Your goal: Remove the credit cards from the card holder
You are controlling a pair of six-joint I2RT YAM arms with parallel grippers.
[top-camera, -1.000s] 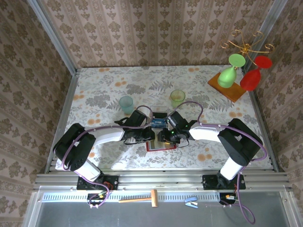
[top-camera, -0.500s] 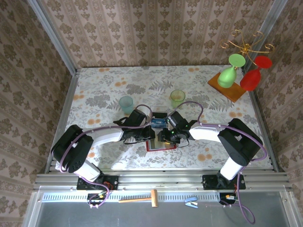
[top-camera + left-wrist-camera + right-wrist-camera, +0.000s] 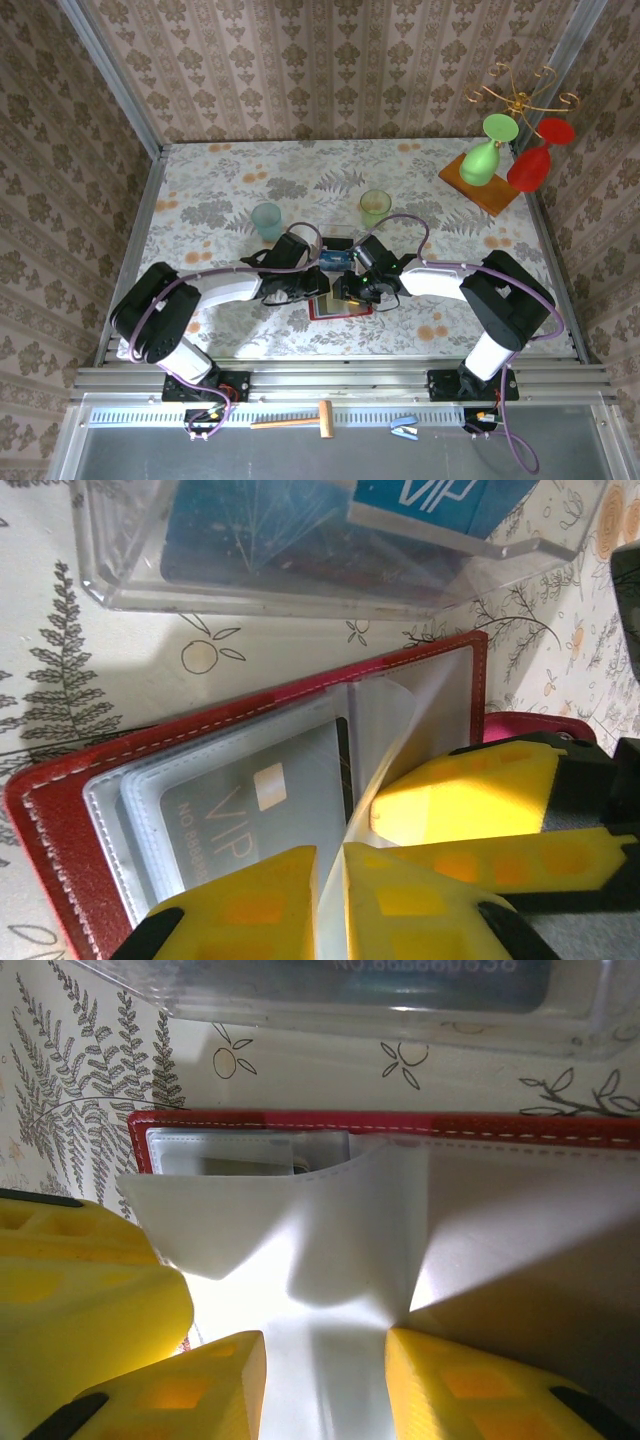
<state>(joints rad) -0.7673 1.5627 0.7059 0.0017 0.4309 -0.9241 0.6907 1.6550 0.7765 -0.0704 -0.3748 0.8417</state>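
Card holder: red bifold lying open on the table near the front edge, between the two tools. Its stitched red border and clear pocket panels face up.
Clear sleeve: one inner leaf of the holder, lifted off the pockets and drawn up toward both tools.
Left tool: clenched on the clear sleeve, its yellow fingers almost meeting with the film pinched between them.
Right tool: its yellow fingers stand apart, with the sleeve in front of their tips, not between them.
Grey card: tucked in a pocket of the holder under plastic, with chip and "VIP" lettering readable.
Blue card: inside the clear box, outside the holder.
Clear box: on the table just beyond the holder's far edge, with a narrow strip of tablecloth between them.
Cups: teal cup and green cup stand upright farther back, one on either side of the box.
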